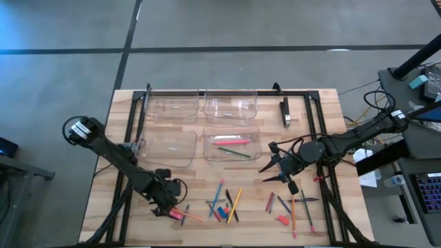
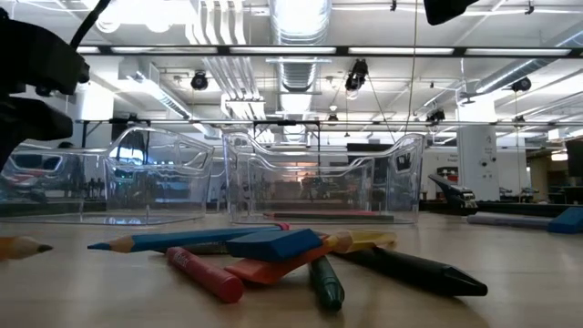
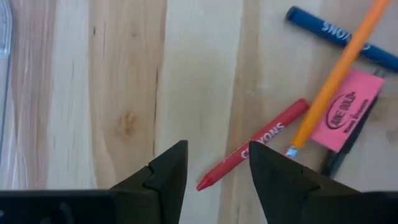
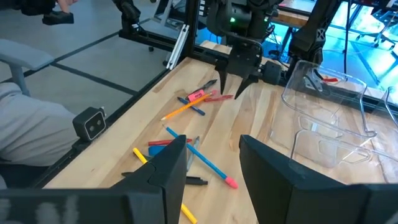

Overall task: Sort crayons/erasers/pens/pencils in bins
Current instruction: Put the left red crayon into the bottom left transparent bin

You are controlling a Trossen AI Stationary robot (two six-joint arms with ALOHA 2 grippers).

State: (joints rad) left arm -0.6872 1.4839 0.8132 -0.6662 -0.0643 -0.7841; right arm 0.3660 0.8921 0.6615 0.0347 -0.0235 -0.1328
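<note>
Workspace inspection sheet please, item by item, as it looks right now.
Surface: light wooden table inside a black frame.
Job's things: four clear plastic bins; one holds a pink and a green pencil. Loose sticks and erasers lie at the near edge, among them a red crayon and a pink eraser.
Clutter: black-and-silver bar beside the bins.
Grippers: left gripper open over the red crayon's tip; right gripper open above bare wood.
Cables: wires off the right edge.
Surroundings: grey floor; a grey trouser leg.
</note>
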